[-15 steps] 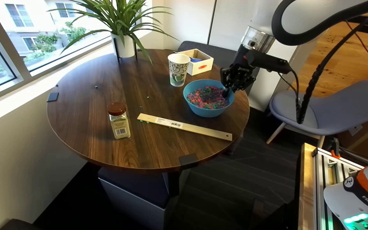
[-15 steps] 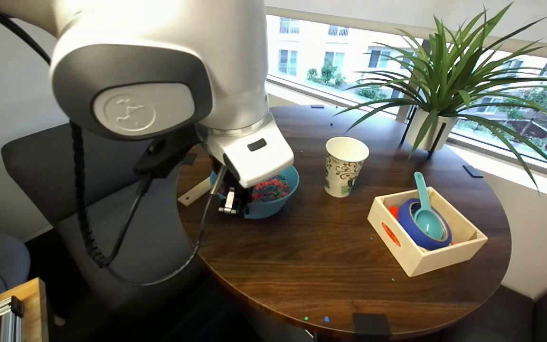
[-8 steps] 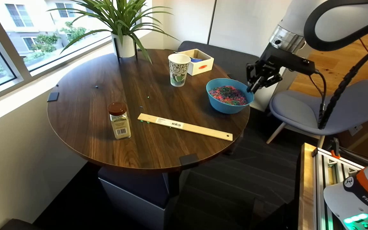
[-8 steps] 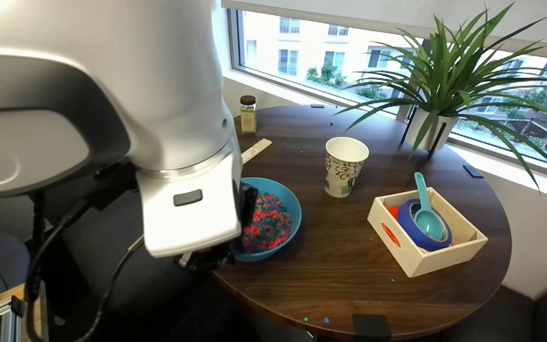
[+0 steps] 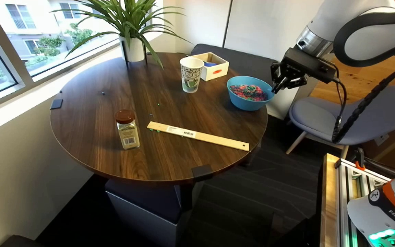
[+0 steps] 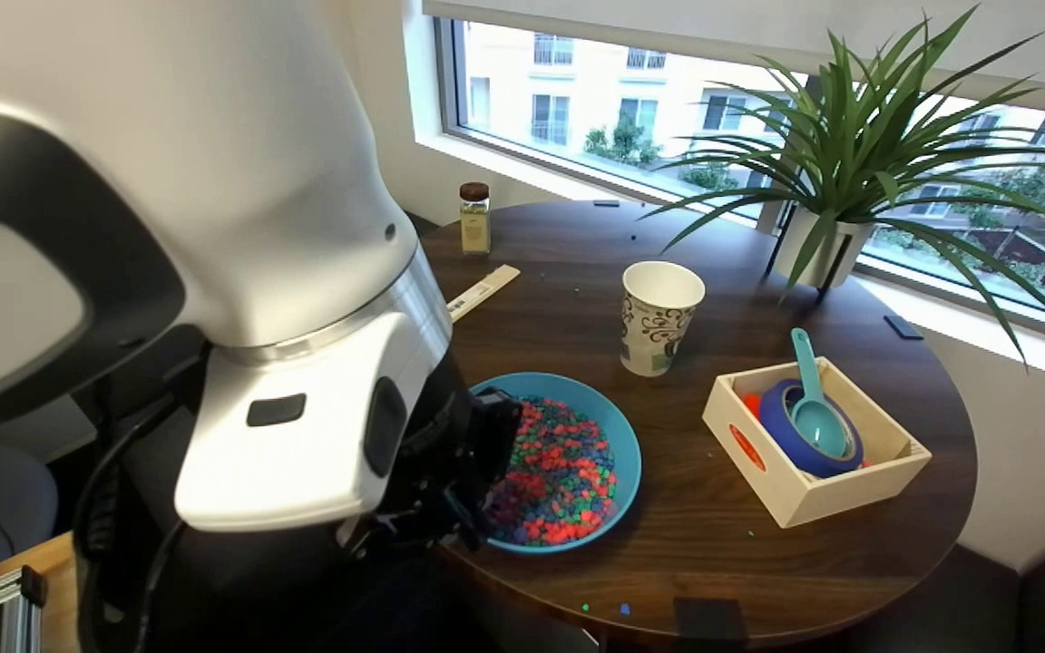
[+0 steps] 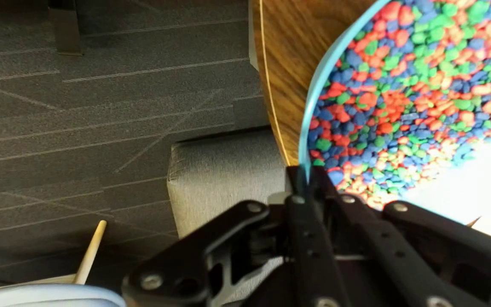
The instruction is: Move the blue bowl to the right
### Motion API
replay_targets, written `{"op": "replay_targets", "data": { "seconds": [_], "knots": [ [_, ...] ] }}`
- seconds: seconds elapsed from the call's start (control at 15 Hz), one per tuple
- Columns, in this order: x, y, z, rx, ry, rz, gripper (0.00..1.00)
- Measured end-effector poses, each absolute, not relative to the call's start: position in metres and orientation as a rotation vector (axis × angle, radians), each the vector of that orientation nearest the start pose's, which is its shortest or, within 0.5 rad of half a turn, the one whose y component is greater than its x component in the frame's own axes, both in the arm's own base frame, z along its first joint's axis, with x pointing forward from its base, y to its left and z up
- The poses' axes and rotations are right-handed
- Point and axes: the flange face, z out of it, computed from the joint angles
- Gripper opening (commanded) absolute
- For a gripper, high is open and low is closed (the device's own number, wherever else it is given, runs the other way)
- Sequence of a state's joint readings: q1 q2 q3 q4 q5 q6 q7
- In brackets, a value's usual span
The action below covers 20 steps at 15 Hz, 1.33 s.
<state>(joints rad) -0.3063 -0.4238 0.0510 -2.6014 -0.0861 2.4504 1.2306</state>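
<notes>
On the near side, the pincer [image 7: 307, 172] is pinching the bowl [image 5: 247, 103] at its rim, on one side only; in the wrist view the rim runs right into its grip. The bowl is near the edge of the round tabletop [image 6: 668, 517], and this edge, seen from the wrist, passes just beside the pinched place. Whether its base touches the tabletop, I cannot tell. It carries many red, green and blue bits [image 7: 403, 81].

I judge that the step in hand is the carrying to the right; whose right is meant, I cannot be sure. To do it well, one should move slowly and keep the bowl level, because a load held by one side may easily tip and spill. The path should keep in from the edge and leave room for the box [image 6: 858, 496], which stands apart from the bowl. The pincer should let go only when the whole base sits on the tabletop, and loosen gently, so that it does not pull the rim with it.

Farther off are the cup [image 6: 656, 317] and the strip [image 6: 484, 293], then the plant [image 6: 849, 150] and, farthest, the jar [image 6: 475, 227]; these seem out of the way.
</notes>
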Motion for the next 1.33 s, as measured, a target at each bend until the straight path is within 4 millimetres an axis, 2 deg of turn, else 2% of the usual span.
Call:
{"op": "replay_targets", "data": {
  "seconds": [0.27, 0.6, 0.67, 0.73, 0.87, 1.0, 1.13, 1.33],
  "knots": [
    [0.416, -0.102, 0.423, -2.274, 2.054, -0.506, 0.04],
    [0.436, -0.106, 0.422, -2.232, 2.081, -0.54, 0.03],
    [0.44, -0.107, 0.422, -2.228, 2.083, -0.539, 0.32],
    [0.445, -0.109, 0.423, -2.223, 2.086, -0.54, 0.33],
    [0.451, -0.11, 0.426, -2.211, 2.089, -0.546, 0.47],
    [0.456, -0.105, 0.437, -2.215, 2.068, -0.566, 0.62],
    [0.457, -0.09, 0.456, -2.254, 2.032, -0.572, 0.77],
    [0.458, -0.048, 0.494, -2.332, 1.839, -0.602, 0.99]
  ]
}}
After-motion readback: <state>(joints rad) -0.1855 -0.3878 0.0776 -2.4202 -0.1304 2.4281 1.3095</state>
